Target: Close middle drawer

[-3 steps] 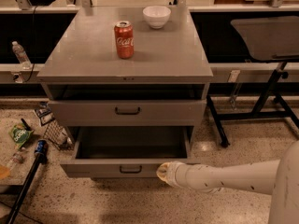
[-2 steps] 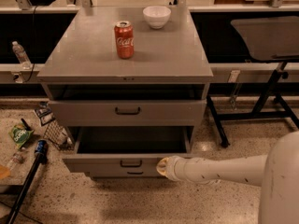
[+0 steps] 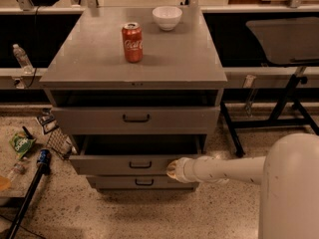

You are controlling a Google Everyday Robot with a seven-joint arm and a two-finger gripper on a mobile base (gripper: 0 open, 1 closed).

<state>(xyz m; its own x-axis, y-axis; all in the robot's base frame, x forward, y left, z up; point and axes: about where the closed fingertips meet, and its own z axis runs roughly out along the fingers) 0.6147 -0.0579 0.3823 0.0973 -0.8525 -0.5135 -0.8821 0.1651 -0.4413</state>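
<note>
My gripper (image 3: 171, 169) is low, at the right part of the front of the middle drawer (image 3: 102, 164), touching it or v. near. The small black handle (image 3: 140, 164) is just left of the gripper. Whether the gripper is clenched or released I cannot tell, and I see nothing grasped in it.

The drawer is partly pulled out, its dark inside showing just above the gripper.

Step in hand, as I judge: the push on the front, w/ drawer not yet shut. Next move needs a straight push into the cabinet, w/o slipping off the right edge and w/o catching the lowest drawer (image 3: 114, 182) directly below. The top drawer (image 3: 99, 118), above the gripper, stands out a bit too, but that is not my task.
</note>
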